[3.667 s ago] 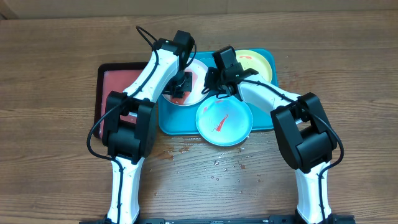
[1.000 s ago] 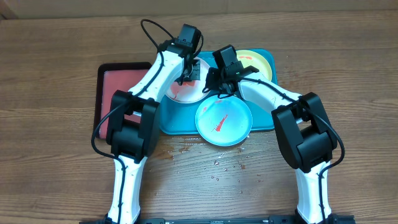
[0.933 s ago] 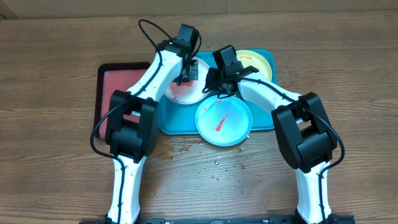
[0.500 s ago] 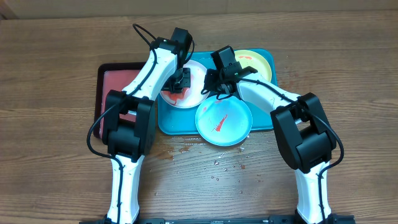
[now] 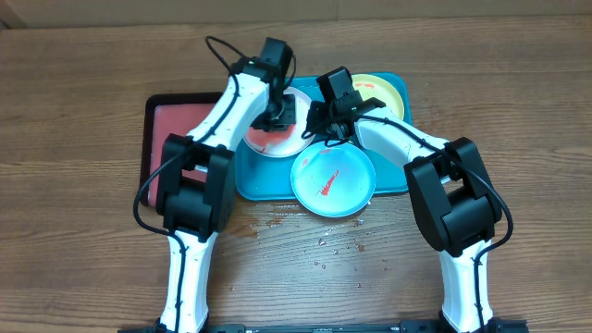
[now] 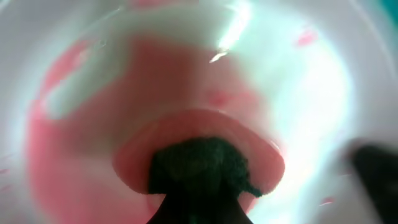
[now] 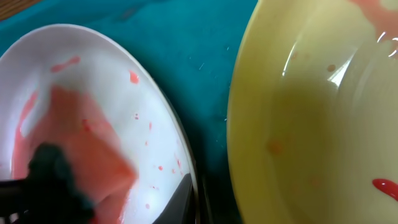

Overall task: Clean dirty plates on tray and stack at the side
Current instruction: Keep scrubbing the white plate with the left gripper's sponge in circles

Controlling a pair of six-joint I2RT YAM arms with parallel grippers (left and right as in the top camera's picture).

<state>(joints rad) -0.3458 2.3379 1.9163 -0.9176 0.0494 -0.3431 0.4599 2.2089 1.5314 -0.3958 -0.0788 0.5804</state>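
Currently left gripper [image 5: 277, 115] down on white plate [image 5: 262, 141] at left end of turquoise tray [image 5: 252, 183], dark tip pressing pink cloth [image 7: 93, 146] into smeared centre; its grip too blurred to tell; right gripper [image 5: 313, 129] fingers clamped on same plate's rim; yellow-green plate [image 5: 383, 92] in tray's far right corner; light blue plate [image 5: 333, 180], red streak inside, overhangs tray's near rim

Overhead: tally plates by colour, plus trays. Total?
white plate: 1
yellow-green plate: 1
light blue plate: 1
turquoise tray: 1
black-rimmed tray: 1
Total: 5 (3 plates, 2 trays)
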